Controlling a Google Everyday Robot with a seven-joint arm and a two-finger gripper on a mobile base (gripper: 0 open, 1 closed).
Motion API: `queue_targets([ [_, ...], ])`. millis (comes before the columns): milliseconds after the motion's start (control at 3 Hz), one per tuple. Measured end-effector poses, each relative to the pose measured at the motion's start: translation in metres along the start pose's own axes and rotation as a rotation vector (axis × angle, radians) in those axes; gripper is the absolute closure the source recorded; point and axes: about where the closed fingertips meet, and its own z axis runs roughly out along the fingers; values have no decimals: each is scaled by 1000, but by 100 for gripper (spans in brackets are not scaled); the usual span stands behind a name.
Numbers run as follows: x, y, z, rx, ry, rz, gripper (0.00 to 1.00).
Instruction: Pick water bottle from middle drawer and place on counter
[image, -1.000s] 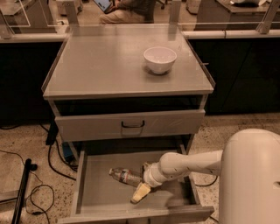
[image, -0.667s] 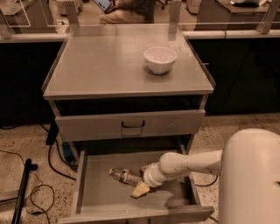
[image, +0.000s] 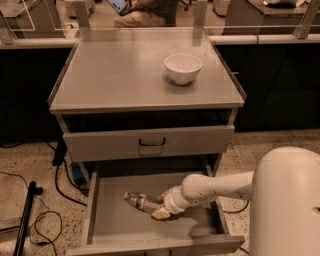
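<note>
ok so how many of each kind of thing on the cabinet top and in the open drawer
bowl: 1, on the counter
water bottle: 1, lying in the middle drawer
gripper: 1, down in that drawer by the bottle
total: 3

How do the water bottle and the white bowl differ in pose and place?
The water bottle lies on its side in the open middle drawer; the white bowl stands upright on the counter. The bottle is clear and long; the bowl is opaque and round. The gripper is at the bottle, not at the bowl.
</note>
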Motion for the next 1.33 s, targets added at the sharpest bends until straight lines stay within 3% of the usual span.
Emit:
queue_targets([
  [333,0,0,0,0,0,0,95],
  [667,-9,4,-14,-10,-5,-21,100],
  [1333,-47,8,-92,26,-84,-104,100],
])
